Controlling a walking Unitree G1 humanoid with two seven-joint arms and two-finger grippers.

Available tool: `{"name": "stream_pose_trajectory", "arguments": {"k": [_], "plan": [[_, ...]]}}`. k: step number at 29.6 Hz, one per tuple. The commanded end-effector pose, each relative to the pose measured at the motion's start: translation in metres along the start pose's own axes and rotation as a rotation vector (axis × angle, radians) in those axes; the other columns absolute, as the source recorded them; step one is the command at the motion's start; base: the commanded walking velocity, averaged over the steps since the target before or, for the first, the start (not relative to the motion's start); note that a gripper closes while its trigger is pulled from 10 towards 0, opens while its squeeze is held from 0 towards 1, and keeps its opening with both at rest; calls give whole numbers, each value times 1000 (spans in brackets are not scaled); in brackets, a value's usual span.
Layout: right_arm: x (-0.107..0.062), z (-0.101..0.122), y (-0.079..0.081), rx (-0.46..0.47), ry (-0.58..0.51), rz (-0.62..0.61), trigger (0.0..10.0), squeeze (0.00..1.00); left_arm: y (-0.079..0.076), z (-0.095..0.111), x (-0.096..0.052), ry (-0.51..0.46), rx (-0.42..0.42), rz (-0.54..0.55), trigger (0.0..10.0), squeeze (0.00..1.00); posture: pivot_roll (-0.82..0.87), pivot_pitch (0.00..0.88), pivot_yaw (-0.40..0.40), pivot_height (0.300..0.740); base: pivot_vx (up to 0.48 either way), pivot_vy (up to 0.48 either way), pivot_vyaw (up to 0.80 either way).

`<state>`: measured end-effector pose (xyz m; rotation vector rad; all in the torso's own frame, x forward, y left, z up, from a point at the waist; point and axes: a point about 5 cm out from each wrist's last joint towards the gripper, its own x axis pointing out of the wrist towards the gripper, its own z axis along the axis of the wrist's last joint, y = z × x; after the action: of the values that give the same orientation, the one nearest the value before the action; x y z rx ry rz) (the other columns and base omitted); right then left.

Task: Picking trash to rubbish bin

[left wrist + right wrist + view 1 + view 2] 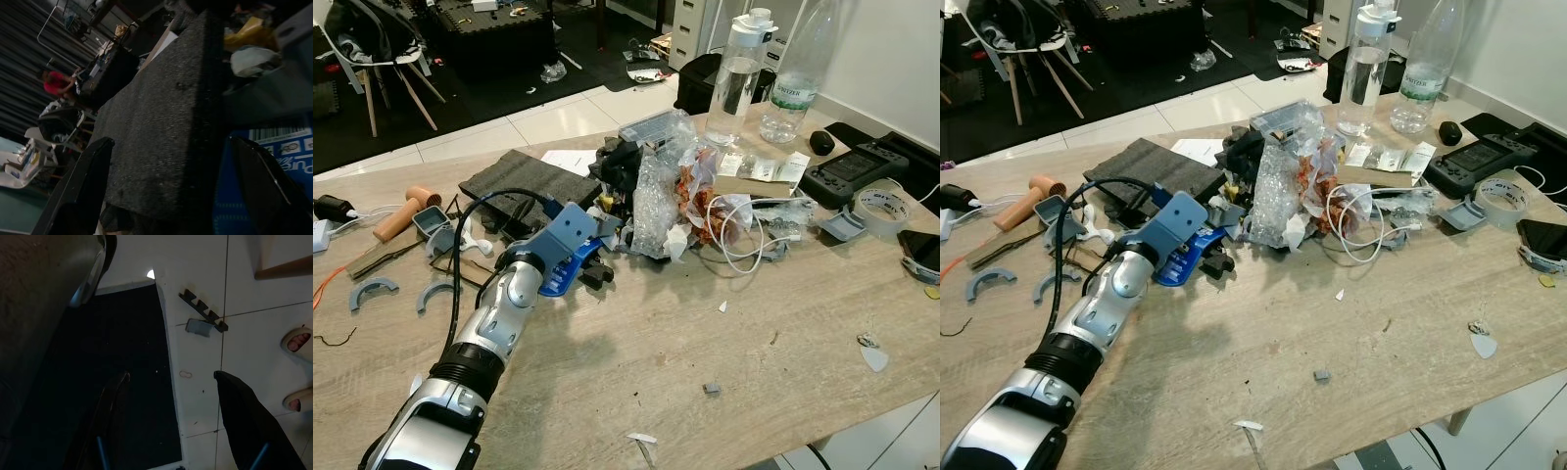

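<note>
1. The left gripper is stretched out over the wooden table, with its fingers at the near left edge of the trash pile in the middle of the table.
2. In the left wrist view its two black fingers stand spread apart. Between them lie a dark foam pad and, toward one finger, a blue printed wrapper. Nothing is pinched yet.
3. The pile is the task's thing: crumpled clear plastic wrap, reddish-brown crumpled paper, a white cable and small dark bits, all tangled together.
4. The right gripper hangs below the table over white floor tiles and a dark mat, fingers spread, holding nothing. A person's sandalled feet are near it on the floor.
5. My reading is that the step in hand is the reach for a first piece of trash; the grasp itself is not yet made.
6. The next move likely calls for easing the fingers onto one loose piece at the pile's near left edge, probably the blue wrapper, and closing on that alone without catching the foam pad.
7. I cannot make out a rubbish bin, so after a lift the robot would probably have to turn and find it.
8. Two water bottles at the far side, a game controller and a tape roll to the right look like things to leave alone.
</note>
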<state>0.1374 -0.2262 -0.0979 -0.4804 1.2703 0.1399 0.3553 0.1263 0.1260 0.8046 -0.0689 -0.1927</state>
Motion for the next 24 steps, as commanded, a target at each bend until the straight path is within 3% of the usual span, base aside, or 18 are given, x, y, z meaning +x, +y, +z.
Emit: {"name": "stream_pose_trajectory", "arguments": {"k": [1,9,10,11,12,24], "plan": [[0,-4,1,10,11,1,10000,0,-3,0,1,6,70,-16,10000,0,-96,57,57,740,0,0,0],[0,-4,0,2,10,-2,10000,0,-1,0,0,-1,127,36,10000,0,-94,56,50,740,0,0,0],[0,-4,0,1,9,-2,10000,0,0,0,0,-3,136,49,7490,0,-96,53,49,740,0,0,0],[0,-4,0,0,9,-2,10000,0,1,0,0,-5,151,56,2471,0,-96,53,49,740,0,0,0],[0,-4,0,-1,9,-2,10000,0,2,0,1,-3,166,62,0,0,-95,53,50,740,0,0,0],[0,-2,-2,-6,2,-6,10000,0,0,-4,2,9,265,34,0,0,-103,43,46,740,0,0,0]]}}
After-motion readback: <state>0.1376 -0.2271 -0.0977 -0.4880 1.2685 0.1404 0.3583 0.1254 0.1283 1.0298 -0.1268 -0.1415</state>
